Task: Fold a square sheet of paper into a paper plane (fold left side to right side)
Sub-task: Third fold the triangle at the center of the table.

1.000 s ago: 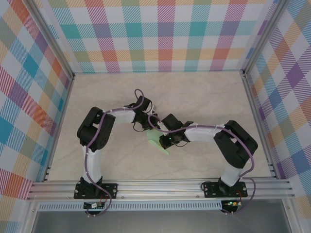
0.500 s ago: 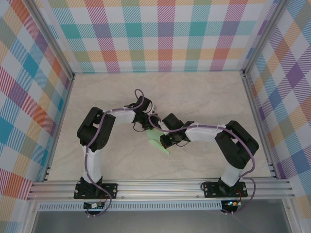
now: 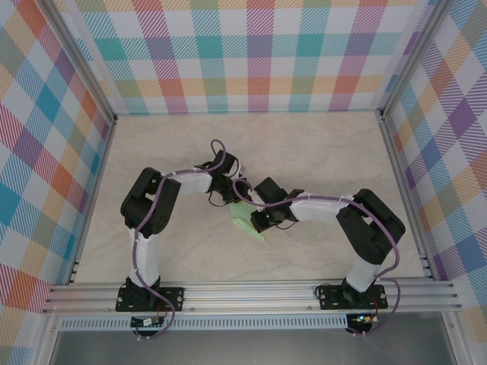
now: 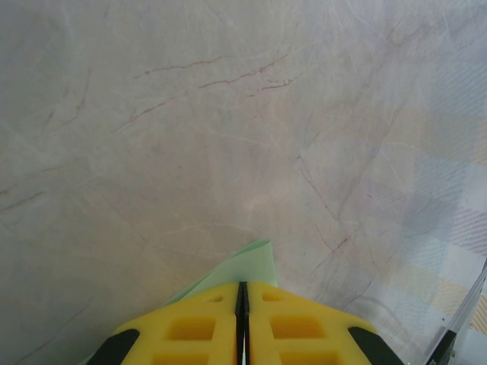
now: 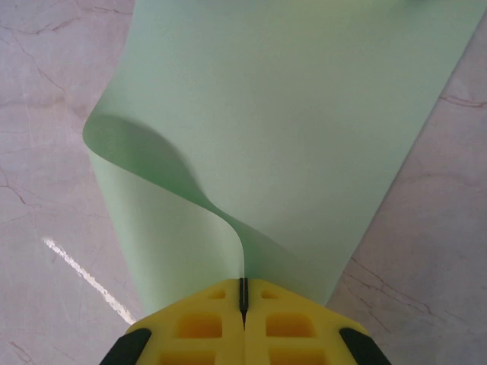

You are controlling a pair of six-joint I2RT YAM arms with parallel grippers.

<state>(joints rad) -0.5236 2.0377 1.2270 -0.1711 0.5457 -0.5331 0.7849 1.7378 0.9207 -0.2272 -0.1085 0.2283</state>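
Note:
The square sheet of paper [image 3: 245, 223] is pale green and lies in the middle of the table, partly under both grippers. In the right wrist view the paper [image 5: 304, 114] curls up from the table, and its edge runs into the slit of my right gripper [image 5: 243, 283], which is shut on it. The right gripper [image 3: 256, 222] sits over the sheet's right part. My left gripper [image 4: 243, 286] has its yellow fingers shut, and a corner of the paper [image 4: 249, 262] pokes out from under the tips. Whether that corner is pinched or just lies beneath them, I cannot tell. The left gripper [image 3: 237, 200] sits at the sheet's far end.
The beige marble tabletop [image 3: 319, 152] is walled by checked panels with aluminium rails [image 3: 251, 293] at the near edge. The two forearms nearly touch over the middle of the table.

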